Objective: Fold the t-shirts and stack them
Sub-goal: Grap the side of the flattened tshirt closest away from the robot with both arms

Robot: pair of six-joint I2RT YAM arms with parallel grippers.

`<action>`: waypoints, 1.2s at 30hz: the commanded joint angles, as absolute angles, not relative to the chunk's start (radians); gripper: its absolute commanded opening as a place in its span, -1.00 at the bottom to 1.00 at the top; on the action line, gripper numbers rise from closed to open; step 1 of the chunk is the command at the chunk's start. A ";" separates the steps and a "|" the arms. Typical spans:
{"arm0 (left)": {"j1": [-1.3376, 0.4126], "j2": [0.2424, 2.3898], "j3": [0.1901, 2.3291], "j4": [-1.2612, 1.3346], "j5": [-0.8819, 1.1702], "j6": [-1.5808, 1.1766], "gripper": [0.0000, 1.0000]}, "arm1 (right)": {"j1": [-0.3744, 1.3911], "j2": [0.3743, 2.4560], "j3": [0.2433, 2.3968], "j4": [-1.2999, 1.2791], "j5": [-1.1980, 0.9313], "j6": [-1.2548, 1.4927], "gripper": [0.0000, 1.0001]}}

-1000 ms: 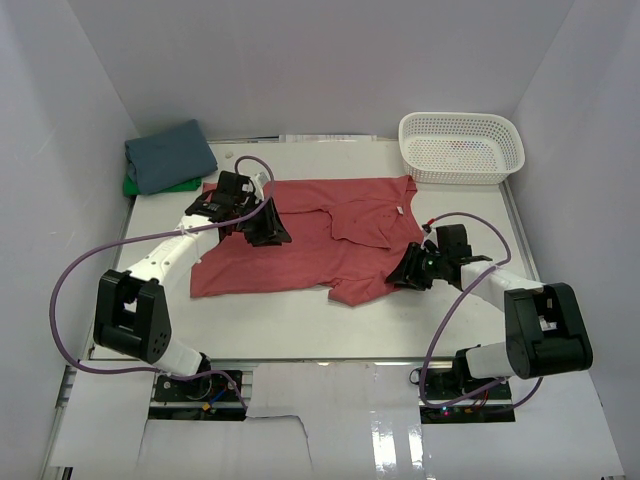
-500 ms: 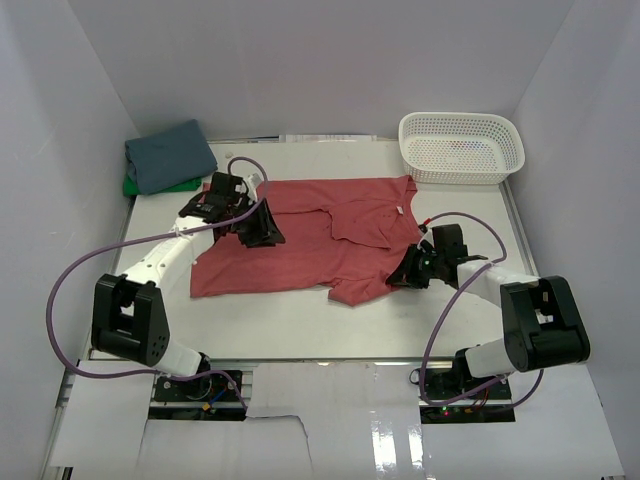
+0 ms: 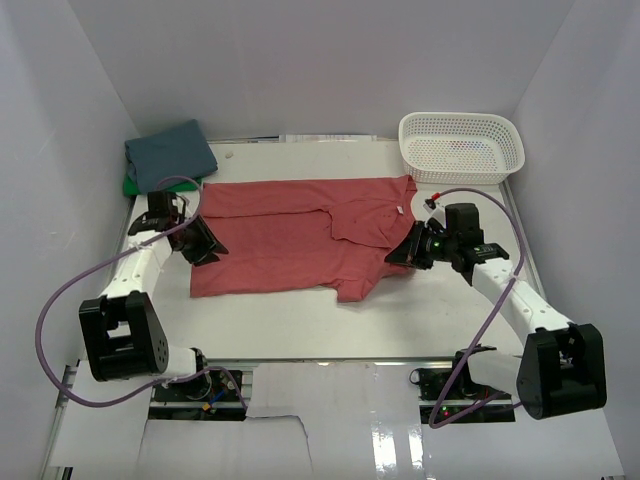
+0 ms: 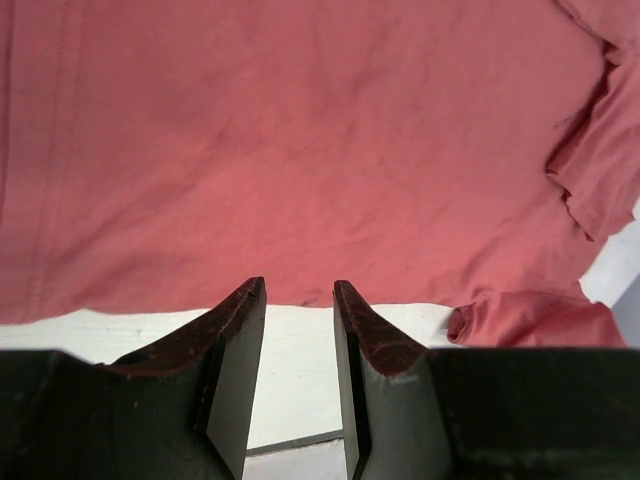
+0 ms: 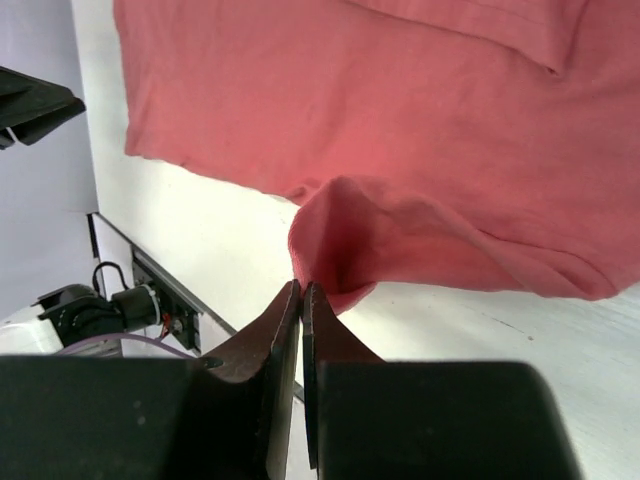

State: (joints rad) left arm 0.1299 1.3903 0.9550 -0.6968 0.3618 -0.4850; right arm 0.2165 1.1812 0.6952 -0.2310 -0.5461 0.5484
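Coral-red t-shirt [image 3: 300, 240] lies spread flat across the middle of the white bench [image 3: 280, 320], collar toward the right, with a small white label showing at the neck. The left tool [image 3: 203, 244] sits at the shirt's left edge. In the left wrist view its fingers [image 4: 245, 310] stand apart with nothing between them, their tips just at the hem over bare bench. The right tool [image 3: 405, 254] is at the shirt's near right corner. In the right wrist view its jaws are pressed together, pinching a raised fold of the red cloth [image 5: 340, 230] that peaks up off the bench. At the far left corner a folded slate-blue t-shirt [image 3: 170, 155] rests on a green t-shirt [image 3: 134, 186]. A white mesh basket [image 3: 460, 148] stands at the far right corner, apart from the shirt.
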 commanded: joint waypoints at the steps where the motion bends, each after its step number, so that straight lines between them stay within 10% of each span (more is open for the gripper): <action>1: 0.140 1.296 0.951 -0.733 0.279 -0.477 -0.12 | 0.221 1.170 0.755 -0.325 -0.600 0.561 -0.85; 14: 0.475 1.201 0.835 -0.776 0.316 -0.508 -0.15 | 0.221 1.247 0.873 -0.302 -0.617 0.607 -0.85; 36: 0.514 1.344 0.775 -0.765 0.308 -0.695 -0.17 | 0.221 1.244 0.833 -0.261 -0.647 0.609 -0.85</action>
State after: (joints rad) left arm 0.5087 1.3727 0.7376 -0.7807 0.3565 -0.6678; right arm 0.2173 1.2575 0.8524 -0.3096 -0.6132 0.5999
